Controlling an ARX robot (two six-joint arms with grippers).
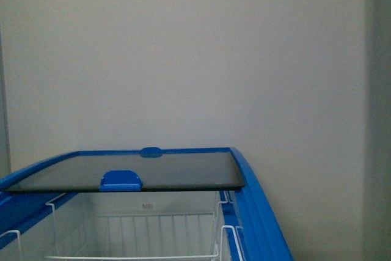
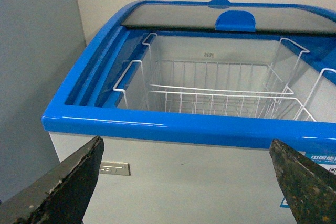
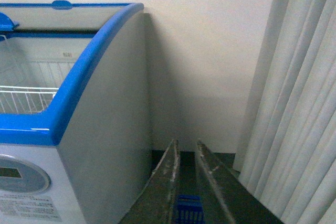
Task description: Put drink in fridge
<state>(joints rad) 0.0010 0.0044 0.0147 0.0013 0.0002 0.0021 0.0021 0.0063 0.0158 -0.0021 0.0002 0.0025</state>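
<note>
Front view: the fridge (image 1: 256,200) fills the lower left of the frame. You see its glass lid (image 1: 153,172) slid toward the back wall, leaving the near part open, presumably so the wire basket (image 1: 134,236) at bottom centre can be loaded from above. Neither arm shows here, and no drink.

Left wrist view: the left gripper (image 2: 189,182) hangs just in front of the blue front rim (image 2: 173,127). Its fingers (image 2: 68,182) sit at the lower corners of the frame, spread wide, with nothing between them. The basket looks bare as far as you can see.

Right wrist view: the right gripper (image 3: 185,182) points forward beside the fridge's right wall, jaws nearly together with only a narrow slit, gripping nothing visible. Through the slit, at bottom centre, shows a small blue slatted object (image 3: 188,209); what it is you cannot tell.

The drink appears in no view, so its location is unknown. Judgement: it is not yet picked up.
</note>
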